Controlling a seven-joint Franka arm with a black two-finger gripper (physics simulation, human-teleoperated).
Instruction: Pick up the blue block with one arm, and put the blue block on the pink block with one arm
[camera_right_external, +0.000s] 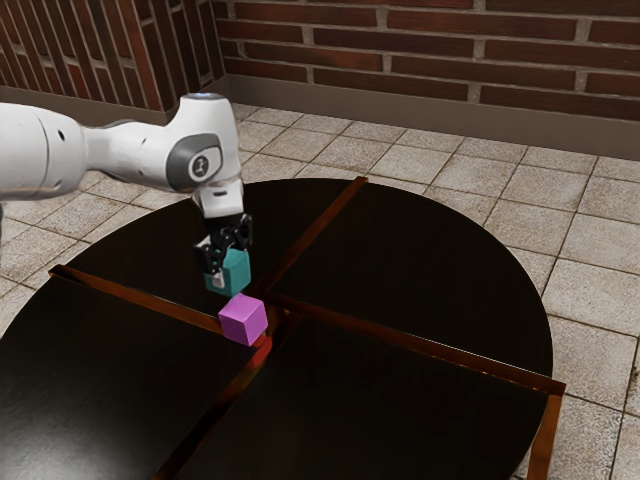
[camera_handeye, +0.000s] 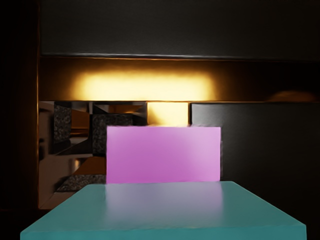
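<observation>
A teal-blue block (camera_right_external: 232, 274) hangs just above the dark round table (camera_right_external: 420, 260), with my black gripper (camera_right_external: 224, 268) shut on it. The pink block (camera_right_external: 243, 319) rests on the table near the crossing of the wooden strips, just below and slightly toward the exterior view's right of the held block. In the wrist view the blue block (camera_handeye: 165, 210) lies large under my hand and the pink block (camera_handeye: 163, 154) stands right beyond it, close by.
Raised reddish wooden strips (camera_right_external: 400, 340) cross the table and split it into quarters. A brick wall (camera_right_external: 420, 50) stands behind over a tiled floor (camera_right_external: 590, 260). The table edge curves off at the exterior view's right.
</observation>
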